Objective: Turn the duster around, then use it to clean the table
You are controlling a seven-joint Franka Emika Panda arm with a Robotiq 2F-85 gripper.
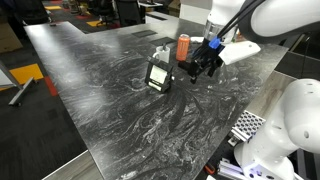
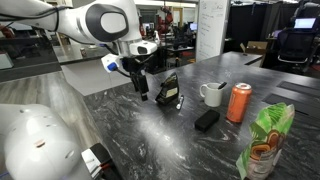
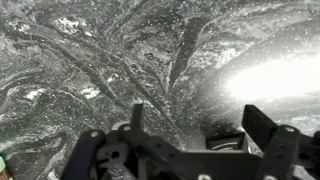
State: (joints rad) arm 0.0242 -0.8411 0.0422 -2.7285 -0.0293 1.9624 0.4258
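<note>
The table [image 1: 120, 90] is a glossy black-and-grey marble top, seen in both exterior views [image 2: 150, 135] and filling the wrist view [image 3: 90, 70]. A black boxy object with a pale striped face [image 1: 160, 75], probably a small desk clock, stands tilted on it [image 2: 170, 92]. My gripper [image 1: 205, 65] hangs well above the table beside this object [image 2: 140, 85], apart from it. In the wrist view the gripper [image 3: 200, 125] is open and empty, with a dark object [image 3: 225, 143] low between the fingers.
A white mug [image 2: 212, 94], an orange can [image 2: 239, 102], a flat black block [image 2: 207, 120] and a green snack bag [image 2: 265, 140] stand past the boxy object. The can also shows in an exterior view [image 1: 183, 47]. The table edge [image 1: 235, 110] runs near the robot base.
</note>
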